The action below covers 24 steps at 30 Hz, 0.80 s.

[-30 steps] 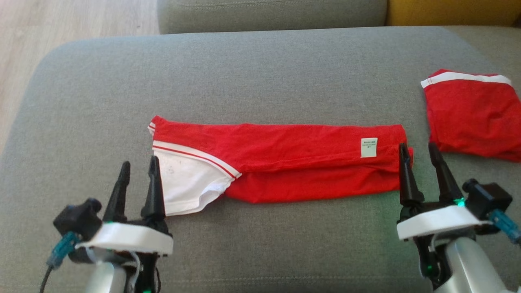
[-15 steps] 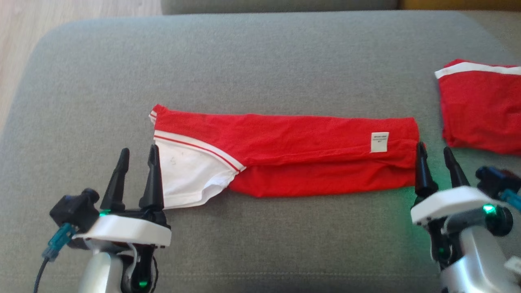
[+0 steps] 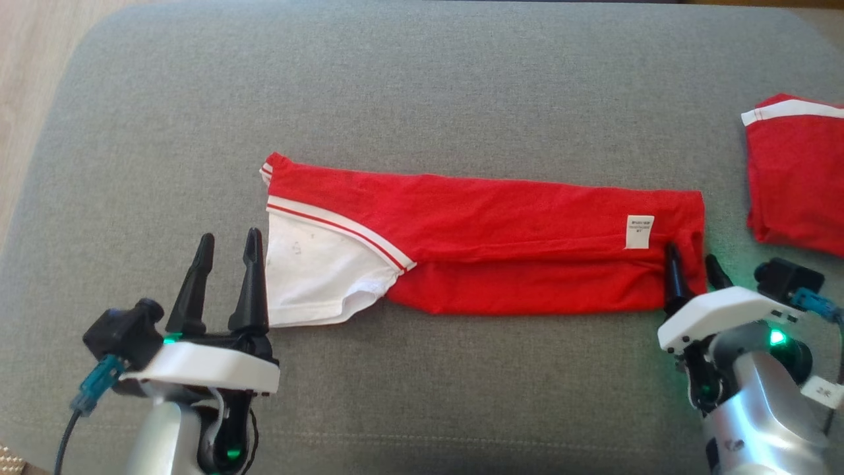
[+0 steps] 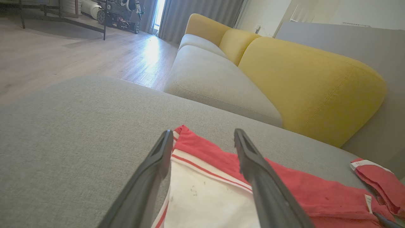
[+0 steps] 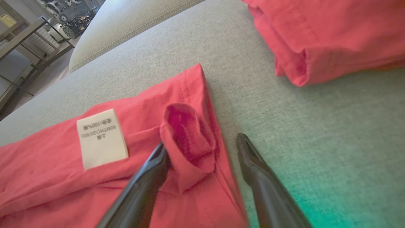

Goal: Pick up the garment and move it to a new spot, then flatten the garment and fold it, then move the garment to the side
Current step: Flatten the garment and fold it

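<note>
left end effector spread at garment | right end effector spread, perhaps touching its hem

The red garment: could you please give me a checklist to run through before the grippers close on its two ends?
1. Left gripper open: ok.
2. Right gripper open: ok.
3. Right gripper straddling the right edge of the garment: ok, a raised fold sits between its fingers.
4. Left gripper low enough at the white end: cannot tell.
5. Other folded garment apart from the right gripper: ok.
</note>
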Available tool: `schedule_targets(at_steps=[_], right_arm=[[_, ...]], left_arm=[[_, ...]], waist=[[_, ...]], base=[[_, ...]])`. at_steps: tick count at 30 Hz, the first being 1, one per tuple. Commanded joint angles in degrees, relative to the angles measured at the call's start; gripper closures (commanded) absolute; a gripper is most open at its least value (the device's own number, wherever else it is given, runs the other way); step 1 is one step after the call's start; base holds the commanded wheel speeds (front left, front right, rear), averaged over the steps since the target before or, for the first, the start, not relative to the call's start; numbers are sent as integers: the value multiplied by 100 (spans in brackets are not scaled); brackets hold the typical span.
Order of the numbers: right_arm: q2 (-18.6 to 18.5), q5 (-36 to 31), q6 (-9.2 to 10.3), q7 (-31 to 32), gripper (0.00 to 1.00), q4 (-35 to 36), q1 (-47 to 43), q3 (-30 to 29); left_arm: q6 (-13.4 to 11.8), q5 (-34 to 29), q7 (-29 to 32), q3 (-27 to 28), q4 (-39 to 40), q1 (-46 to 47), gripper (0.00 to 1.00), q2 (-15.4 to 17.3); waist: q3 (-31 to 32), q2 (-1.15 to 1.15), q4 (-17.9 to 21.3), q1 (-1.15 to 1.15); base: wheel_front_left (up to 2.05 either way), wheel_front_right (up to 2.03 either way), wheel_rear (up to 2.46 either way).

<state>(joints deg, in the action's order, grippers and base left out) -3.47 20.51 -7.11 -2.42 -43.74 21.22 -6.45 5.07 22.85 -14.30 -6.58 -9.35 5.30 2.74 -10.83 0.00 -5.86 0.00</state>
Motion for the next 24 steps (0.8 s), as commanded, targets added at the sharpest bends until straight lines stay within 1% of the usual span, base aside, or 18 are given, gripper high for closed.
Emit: schedule_targets(at_steps=[1,2,3,8,13,19,21,24], right_arm=[[52,30,-37,81,11,-50,128,248],[53,65,-37,85,65,-106,144,311],[54,89,-37,74,100,-147,160,379],[27,124,-37,-59,100,-239,183,534],[-251,-43,-37,-298,100,-267,197,426],[-626,-506,-37,-452,100,-88,222,99],[-643,-649,-37,-433,100,48,240,-20],[-553,-771,-37,-320,100,340,250,-56]], left_arm=[[5,-17,-70,209,167,224,0,14],[3,-20,-70,212,167,222,0,14],[1,-23,-70,213,168,221,0,14],[-10,-20,-70,191,166,218,0,14],[-29,-16,-70,170,147,187,0,14],[-49,3,-70,184,151,125,0,14],[-54,20,-70,187,155,119,0,14],[-72,49,-70,162,154,120,0,14]], waist=[[11,0,9,0],[16,0,16,0],[20,0,24,0],[46,0,58,0],[145,0,107,0],[258,0,175,0],[285,0,191,0],[320,0,205,0]], base=[[0,0,0],[0,0,0],[0,0,0],[0,0,0],[0,0,0],[0,0,0],[0,0,0],[0,0,0]])
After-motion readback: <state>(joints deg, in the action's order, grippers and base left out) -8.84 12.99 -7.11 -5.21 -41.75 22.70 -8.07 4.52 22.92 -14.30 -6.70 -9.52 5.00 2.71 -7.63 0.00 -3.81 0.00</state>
